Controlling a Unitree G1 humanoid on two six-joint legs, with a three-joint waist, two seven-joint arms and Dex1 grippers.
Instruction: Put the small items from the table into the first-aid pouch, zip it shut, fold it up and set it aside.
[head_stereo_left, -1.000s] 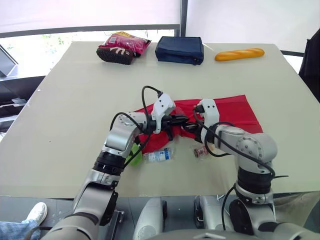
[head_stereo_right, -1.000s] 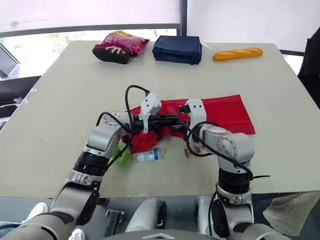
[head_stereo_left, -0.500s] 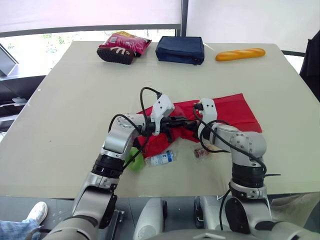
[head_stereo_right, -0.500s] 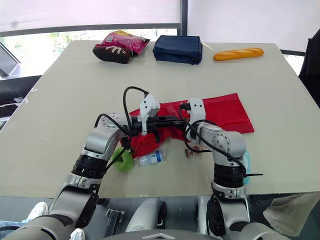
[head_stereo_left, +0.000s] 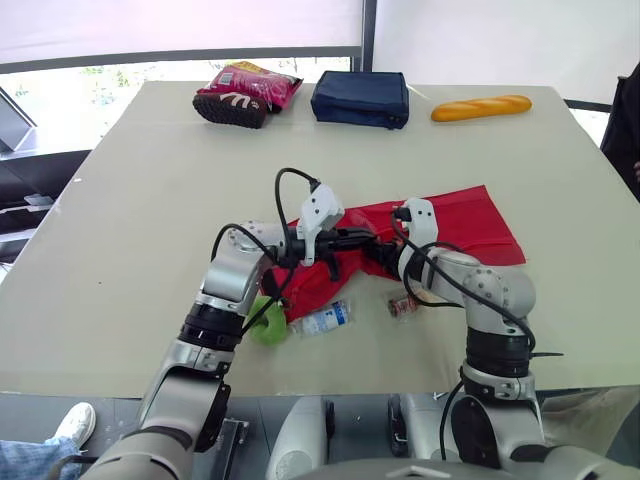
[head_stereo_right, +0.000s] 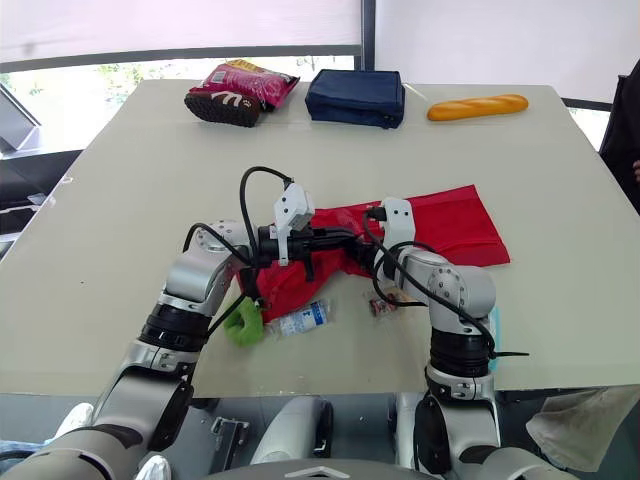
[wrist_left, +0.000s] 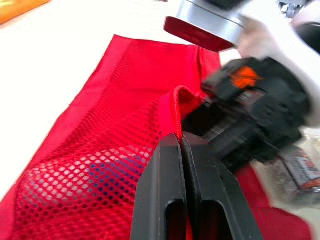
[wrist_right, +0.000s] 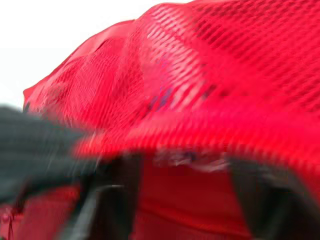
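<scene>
Pressure from the left gripper clamps the raised seam of the red mesh first-aid pouch, its fingers pressed together on the fabric. The right gripper sits just beside it; its fingers look spread around the mesh, though that view is blurred. Over the last second the left gripper has drawn slightly left, pulling the pouch's near-left end with it. I judge the mouth is being opened for loading. A small clear plastic bottle, a small packet and a lime-green lump lie on the beige table, near of the pouch.
</scene>
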